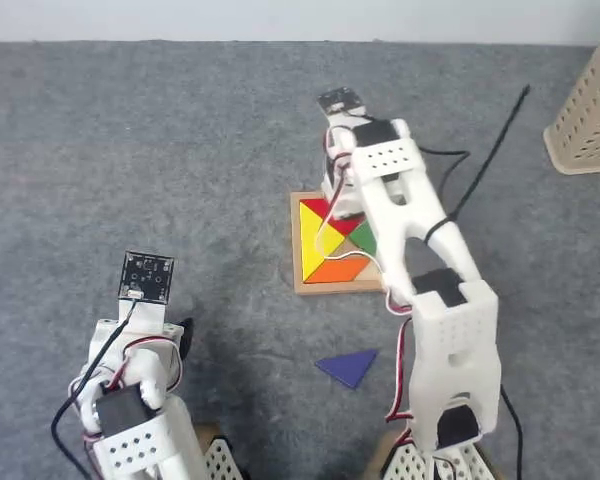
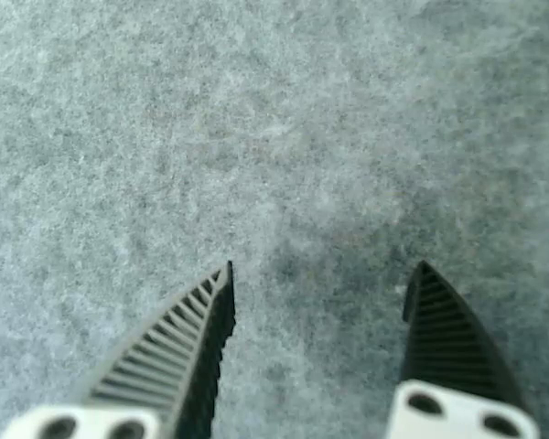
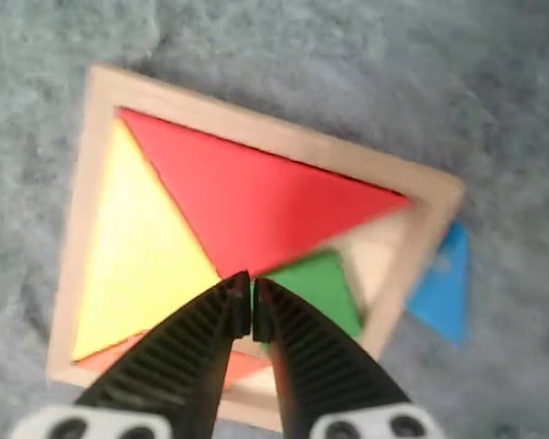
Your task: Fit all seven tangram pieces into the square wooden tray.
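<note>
The square wooden tray [image 1: 310, 285] [image 3: 256, 117] lies mid-table. It holds a large red triangle [image 3: 256, 197], a large yellow triangle [image 3: 133, 251], a green piece [image 3: 316, 283] and an orange piece [image 1: 338, 269]. Bare wood [image 3: 377, 254] shows at one corner of the tray. A blue triangle [image 3: 442, 285] lies on the carpet just outside that corner. A purple triangle [image 1: 348, 366] lies on the carpet in front of the tray. My right gripper [image 3: 252, 294] hangs shut over the tray's middle, with nothing in it. My left gripper [image 2: 320, 283] stands open over bare carpet at the near left.
Grey carpet covers the table. A beige perforated container [image 1: 588, 110] stands at the far right edge. The right arm [image 1: 420, 250] stretches over the tray's right side. The left arm [image 1: 140, 390] sits at the near left corner.
</note>
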Controlling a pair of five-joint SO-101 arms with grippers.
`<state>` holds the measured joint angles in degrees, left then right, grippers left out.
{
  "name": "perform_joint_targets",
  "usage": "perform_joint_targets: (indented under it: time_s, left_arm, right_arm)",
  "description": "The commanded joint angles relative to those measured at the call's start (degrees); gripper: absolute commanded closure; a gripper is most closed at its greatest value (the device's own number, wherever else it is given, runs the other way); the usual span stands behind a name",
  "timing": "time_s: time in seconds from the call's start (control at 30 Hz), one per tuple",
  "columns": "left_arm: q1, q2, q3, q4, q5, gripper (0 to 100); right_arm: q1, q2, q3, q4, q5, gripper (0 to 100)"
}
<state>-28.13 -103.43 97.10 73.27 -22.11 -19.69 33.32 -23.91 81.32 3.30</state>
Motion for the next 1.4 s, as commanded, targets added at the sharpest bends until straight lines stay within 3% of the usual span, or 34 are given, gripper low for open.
perform_joint_targets:
  time_s: [0.0,0.3,0.67,0.93,1.07,1.23,1.37]
  left_arm:
    - [-0.4,-0.9,-0.5,0.3,-0.6,72]
    - [-0.4,-0.9,-0.5,0.3,-0.6,72]
    - [-0.4,-0.9,-0.5,0.3,-0.6,72]
    - [-0.4,-0.9,-0.5,0.3,-0.6,72]
    - [-0.4,-0.9,-0.5,0.3,-0.6,72]
    - [-0.4,-0.9,-0.5,0.3,-0.6,72]
    - [-0.4,-0.9,-0.5,0.3,-0.6,72]
  right_arm:
    - [3.6,-4.2,2.0,0.0,-1.0,99.1]
    - [4.2,0.3,4.7,-2.9,1.6,99.1]
    - [-2.5,0.7,7.2,-3.4,1.7,99.1]
    - [-2.9,-7.4,6.6,-2.0,1.6,99.1]
    - [0.0,-15.1,6.6,1.7,3.1,98.9]
    - [9.2,-17.1,6.4,2.2,8.6,98.6]
    - [10.2,-11.6,6.4,1.6,8.9,89.5]
